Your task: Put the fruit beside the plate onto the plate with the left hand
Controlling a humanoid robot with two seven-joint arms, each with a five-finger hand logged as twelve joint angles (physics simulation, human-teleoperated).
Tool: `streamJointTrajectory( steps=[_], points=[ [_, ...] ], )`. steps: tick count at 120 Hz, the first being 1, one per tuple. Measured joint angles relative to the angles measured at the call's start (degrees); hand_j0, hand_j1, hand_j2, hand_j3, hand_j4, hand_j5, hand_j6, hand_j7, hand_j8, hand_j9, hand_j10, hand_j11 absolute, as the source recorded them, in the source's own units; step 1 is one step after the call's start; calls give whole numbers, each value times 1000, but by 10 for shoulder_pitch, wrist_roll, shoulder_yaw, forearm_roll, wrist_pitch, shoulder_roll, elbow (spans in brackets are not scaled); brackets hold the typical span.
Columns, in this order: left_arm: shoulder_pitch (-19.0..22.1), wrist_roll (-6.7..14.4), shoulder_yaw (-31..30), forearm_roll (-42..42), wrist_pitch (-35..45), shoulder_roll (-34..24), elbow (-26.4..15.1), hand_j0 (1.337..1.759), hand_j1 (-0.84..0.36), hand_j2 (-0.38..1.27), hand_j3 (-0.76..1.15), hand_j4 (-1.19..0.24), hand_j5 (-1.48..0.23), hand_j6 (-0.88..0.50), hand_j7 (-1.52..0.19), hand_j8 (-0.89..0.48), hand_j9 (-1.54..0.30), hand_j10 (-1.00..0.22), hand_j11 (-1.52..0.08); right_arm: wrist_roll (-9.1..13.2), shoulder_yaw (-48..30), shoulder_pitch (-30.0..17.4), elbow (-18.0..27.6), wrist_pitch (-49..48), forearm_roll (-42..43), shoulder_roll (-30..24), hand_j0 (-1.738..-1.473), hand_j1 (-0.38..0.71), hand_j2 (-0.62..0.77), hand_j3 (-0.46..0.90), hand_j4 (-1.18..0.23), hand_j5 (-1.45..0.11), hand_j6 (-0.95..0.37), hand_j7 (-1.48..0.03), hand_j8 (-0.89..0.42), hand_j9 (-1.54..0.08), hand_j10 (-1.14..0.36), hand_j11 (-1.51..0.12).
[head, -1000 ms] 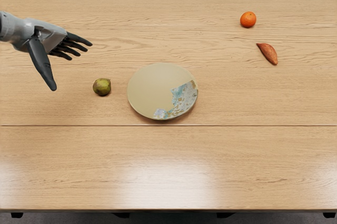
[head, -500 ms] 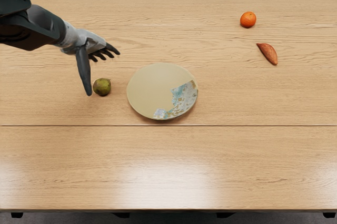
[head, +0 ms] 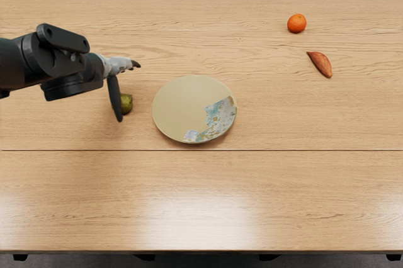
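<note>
The left hand (head: 116, 72) reached in over the wooden table (head: 201, 199) from the left edge, its dark, bulky forearm filling that side of the scene. It was wide open and held nothing: the short dark fingers (head: 130, 64) pointed out ahead of the wrist towards the far right, while the long thumb (head: 115, 100) hung straight down towards the tabletop. Right behind that thumb sat the small green fruit (head: 127, 103), its left part hidden by the thumb, so I couldn't tell whether the two touched. The fruit lay below the fingers, on the bare wood. Just past the fruit, further to the right of the hand, lay the round beige plate (head: 182, 101) with a patch of blue-grey pattern on its near right part; fruit and plate stood close but apart. Well away from the hand, across the table to the far right, an orange (head: 296, 23) sat near the back edge, and a sweet potato (head: 320, 63) lay a little nearer than it.
</note>
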State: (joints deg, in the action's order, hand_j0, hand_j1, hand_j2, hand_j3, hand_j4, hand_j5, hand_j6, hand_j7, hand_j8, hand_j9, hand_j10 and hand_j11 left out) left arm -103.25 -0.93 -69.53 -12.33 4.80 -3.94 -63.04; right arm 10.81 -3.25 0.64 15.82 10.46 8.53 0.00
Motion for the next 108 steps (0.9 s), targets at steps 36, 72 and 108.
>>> streamJointTrajectory(
  steps=[36, 72, 108],
  points=[
    [53, 0, 8, -24, 96, 20, 14, 1658, 244, 18, 0, -88, -114, -88, -114, -88, -114, -88, -114, 0, 0, 0, 0, 0, 0, 0, -1658, -349, 0, 0, 0, 0, 0, 0, 0, 0, 0, 0],
    [68, 1, 8, -28, 117, 35, 39, 1658, 148, 34, 0, -169, -219, -169, -219, -169, -219, -168, -219, 0, 0, 0, 0, 0, 0, 0, -1658, -349, 0, 0, 0, 0, 0, 0, 0, 0, 0, 0],
    [78, 28, 3, -25, 118, 34, 38, 1658, 79, 45, 0, -226, -293, -226, -293, -226, -293, -225, -293, 0, 0, 0, 0, 0, 0, 0, -1658, -349, 0, 0, 0, 0, 0, 0, 0, 0, 0, 0]
  ],
)
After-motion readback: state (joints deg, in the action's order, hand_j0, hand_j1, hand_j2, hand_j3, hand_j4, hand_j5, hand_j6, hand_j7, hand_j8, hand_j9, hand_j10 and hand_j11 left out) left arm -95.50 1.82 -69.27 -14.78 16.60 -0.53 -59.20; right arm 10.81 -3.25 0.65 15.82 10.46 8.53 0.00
